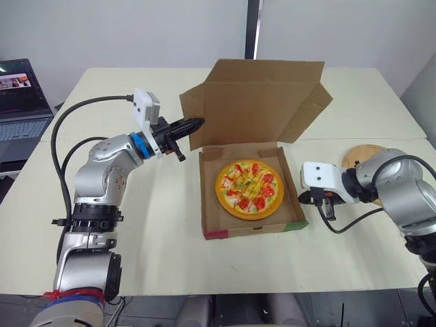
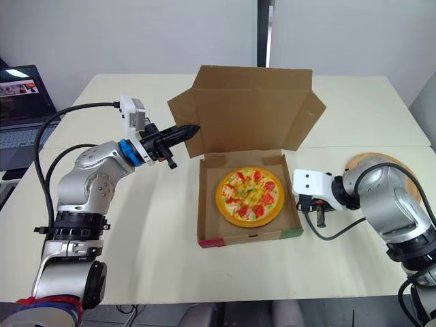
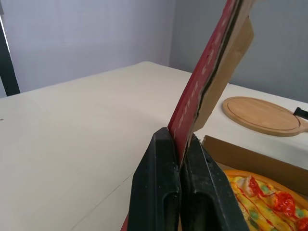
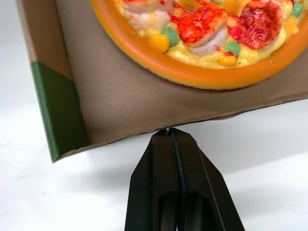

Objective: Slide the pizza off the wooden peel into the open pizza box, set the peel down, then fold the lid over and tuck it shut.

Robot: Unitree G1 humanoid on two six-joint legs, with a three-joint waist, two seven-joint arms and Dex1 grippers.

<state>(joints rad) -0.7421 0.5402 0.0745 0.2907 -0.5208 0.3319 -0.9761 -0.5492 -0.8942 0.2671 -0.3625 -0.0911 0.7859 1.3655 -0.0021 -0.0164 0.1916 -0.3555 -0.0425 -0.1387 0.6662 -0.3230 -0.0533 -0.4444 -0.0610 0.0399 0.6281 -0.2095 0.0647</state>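
Pizza (image 1: 249, 189) in box (image 1: 253, 230), lid (image 1: 262, 102) up — left gripper (image 1: 199, 123) clamps lid; right gripper (image 4: 169, 132) closed at box wall.

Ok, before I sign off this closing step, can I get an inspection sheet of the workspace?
Surface: cream table, with a seam running across it.
Job's things: pizza lies inside the pizza box; lid stands upright; wooden peel lies on the table beyond the right arm.
Clutter: open laptop at the far left.
Grippers: left end effector shut on the lid's side flap; right end effector shut, tips at the box's right wall.
Cables: left arm's cable loops off the wrist; right arm's cable trails on the table.
Surroundings: pale wall, dark post behind the table.
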